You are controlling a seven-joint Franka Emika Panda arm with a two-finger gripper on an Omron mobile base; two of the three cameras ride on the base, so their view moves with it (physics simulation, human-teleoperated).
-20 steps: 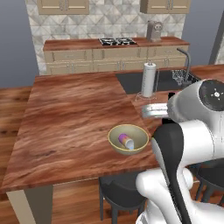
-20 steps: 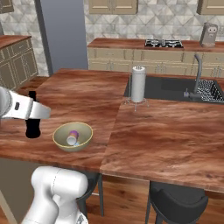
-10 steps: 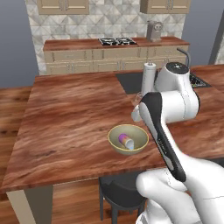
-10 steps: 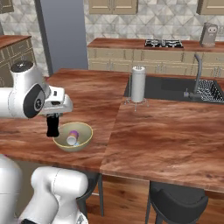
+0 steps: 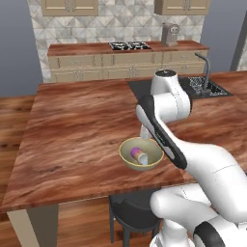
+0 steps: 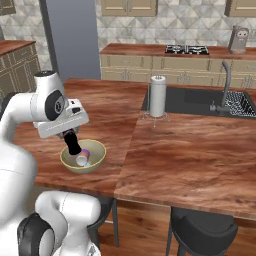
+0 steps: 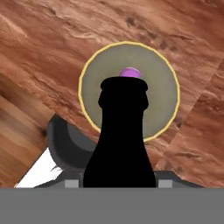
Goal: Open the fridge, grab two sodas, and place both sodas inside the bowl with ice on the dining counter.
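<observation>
My gripper (image 6: 70, 134) is shut on a dark near-black soda bottle (image 6: 74, 145), which hangs neck-down just over the bowl (image 6: 98, 159). The olive bowl with its yellow rim (image 5: 126, 159) sits near the front edge of the reddish-brown dining counter (image 5: 72, 130). A purple and pale soda can (image 5: 139, 155) lies on its side inside it. In the hand view the bottle (image 7: 120, 135) stands in front of the bowl (image 7: 89, 109), with the purple can (image 7: 130, 71) just past its mouth. The fridge is out of view.
A paper towel roll (image 6: 158, 96) stands by the inset sink (image 6: 195, 100) and faucet (image 6: 226, 82) at the counter's far right. Dark stools (image 6: 202, 230) sit under the front edge. The wall counter with a stove (image 5: 129, 46) runs along the back.
The arm has swung the bottle from beside the counter's front-left edge across to over the bowl. The can in the bowl has not moved.
</observation>
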